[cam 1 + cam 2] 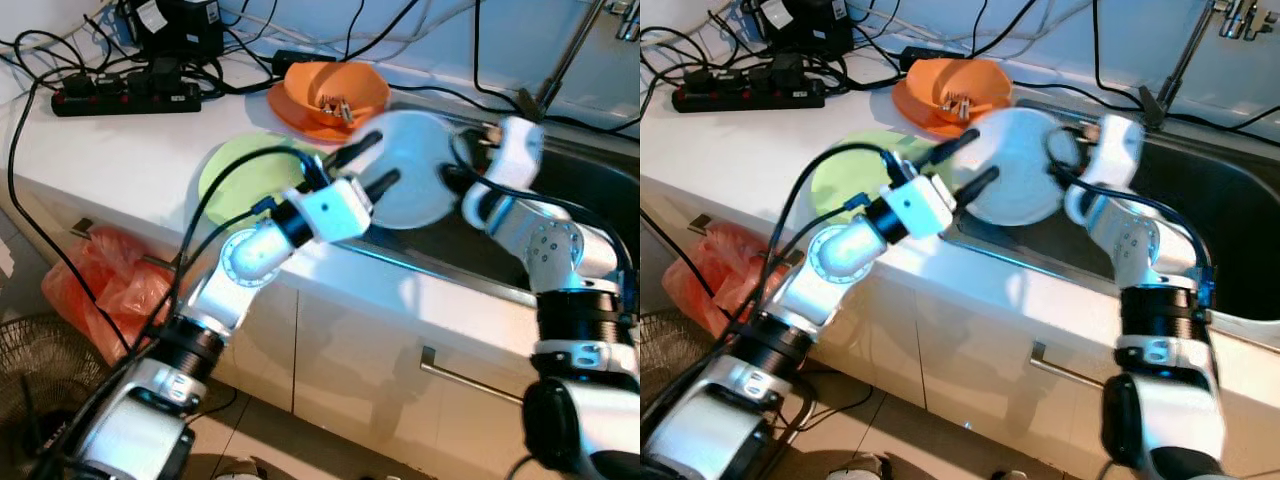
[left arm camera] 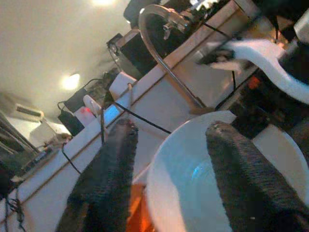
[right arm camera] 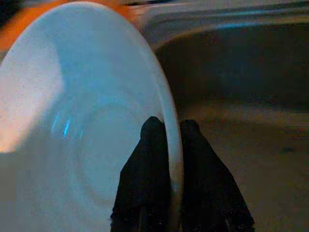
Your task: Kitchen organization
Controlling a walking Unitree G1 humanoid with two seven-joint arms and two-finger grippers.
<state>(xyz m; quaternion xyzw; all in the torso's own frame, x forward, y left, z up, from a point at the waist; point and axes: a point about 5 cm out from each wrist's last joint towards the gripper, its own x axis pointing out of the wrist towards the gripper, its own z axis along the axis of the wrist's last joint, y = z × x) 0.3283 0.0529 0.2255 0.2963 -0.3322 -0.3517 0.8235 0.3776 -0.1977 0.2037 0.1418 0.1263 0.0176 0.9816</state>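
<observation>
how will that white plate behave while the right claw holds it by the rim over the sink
The white plate looks rigid and glazed, so probably slippery: the right claw pinches only its thin rim. Held on edge over the sink, it may pivot or slip. It is likely fragile if dropped. The left claw, open beside it, could steady it.

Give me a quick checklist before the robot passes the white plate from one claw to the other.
1. Right claw pinches the white plate's rim: ok.
2. Left claw open, fingers either side of the plate's edge: ok.
3. Left fingers touching the plate: cannot tell.
4. Plate held clear of the sink: ok.
5. Green plate on the counter free as a landing spot: ok.
6. Orange bowl stands close behind the plate, could get bumped: not ok.
</observation>
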